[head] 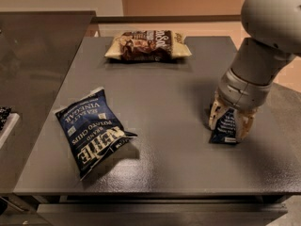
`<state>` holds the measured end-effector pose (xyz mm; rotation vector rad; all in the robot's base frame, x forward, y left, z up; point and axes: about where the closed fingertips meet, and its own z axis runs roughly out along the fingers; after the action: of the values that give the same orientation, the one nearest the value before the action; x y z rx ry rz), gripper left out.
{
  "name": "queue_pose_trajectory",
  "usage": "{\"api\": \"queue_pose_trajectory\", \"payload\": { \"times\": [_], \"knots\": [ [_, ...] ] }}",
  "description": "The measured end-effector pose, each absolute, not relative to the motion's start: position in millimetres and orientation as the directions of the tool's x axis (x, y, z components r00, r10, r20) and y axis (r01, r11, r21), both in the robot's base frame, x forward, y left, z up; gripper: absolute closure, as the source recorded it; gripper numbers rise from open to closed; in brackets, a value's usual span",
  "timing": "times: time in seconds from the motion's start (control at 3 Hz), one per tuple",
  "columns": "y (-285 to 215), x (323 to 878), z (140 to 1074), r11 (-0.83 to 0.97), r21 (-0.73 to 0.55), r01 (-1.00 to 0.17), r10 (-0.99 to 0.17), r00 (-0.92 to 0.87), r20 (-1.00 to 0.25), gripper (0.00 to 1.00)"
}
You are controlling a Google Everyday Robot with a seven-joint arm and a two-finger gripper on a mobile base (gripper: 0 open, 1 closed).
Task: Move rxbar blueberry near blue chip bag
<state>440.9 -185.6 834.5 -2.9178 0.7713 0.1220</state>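
The rxbar blueberry (225,130), a small dark navy wrapper with pale text, lies on the dark table (164,93) at the right. My gripper (230,123) reaches down over it, with one pale finger on each side of the bar, pressed against it. The bar's lower end rests on the table surface. The blue chip bag (90,130), large and puffy with white lettering, lies at the front left, well apart from the bar.
A tan-and-brown snack bag (148,45) lies at the back middle of the table. The table's front edge runs just below the chip bag and the bar. A second dark surface (33,55) adjoins on the left.
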Motion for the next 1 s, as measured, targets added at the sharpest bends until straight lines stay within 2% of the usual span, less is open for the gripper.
{"api": "queue_pose_trajectory", "payload": {
  "times": [1.0],
  "knots": [
    [-134, 451, 875, -0.785, -0.225, -0.578, -0.578, 0.813, -0.072, 1.00]
  ]
}}
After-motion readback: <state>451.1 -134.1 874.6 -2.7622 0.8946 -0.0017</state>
